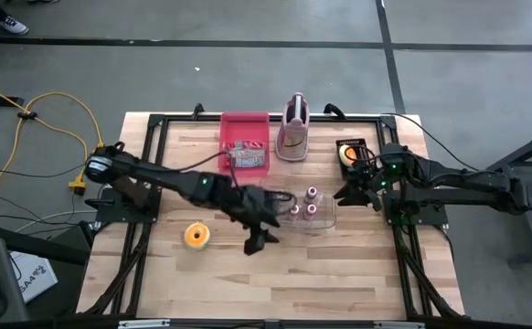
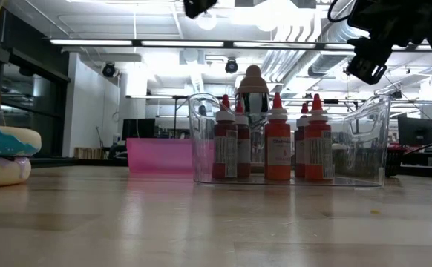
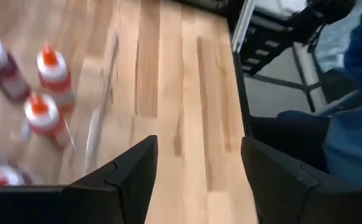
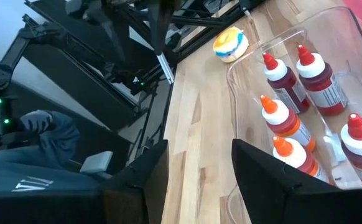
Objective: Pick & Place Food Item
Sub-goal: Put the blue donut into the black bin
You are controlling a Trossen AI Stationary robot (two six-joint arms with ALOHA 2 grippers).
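Observation:
The food item, a yellow donut with blue and white icing (image 1: pixel 196 235), lies flat on the wooden table left of centre; it also shows in the low view (image 2: pixel 1 152) and the right wrist view (image 4: pixel 231 43). My left gripper (image 1: pixel 262 236) hangs above the table to the donut's right, at the near left corner of a clear bin (image 1: pixel 325 217). It is open, with only bare wood between its fingers (image 3: pixel 199 180). My right gripper (image 1: pixel 348 190) waits at the bin's right side, open and empty (image 4: pixel 199 174).
Several red and orange squeeze bottles (image 2: pixel 277 144) stand in the clear bin. A pink tray (image 1: pixel 245 128) and a pink and white object (image 1: pixel 292 128) stand at the far edge. An orange thing (image 1: pixel 349 153) lies far right. A person's blue clothing (image 3: pixel 355 124) shows beyond the table.

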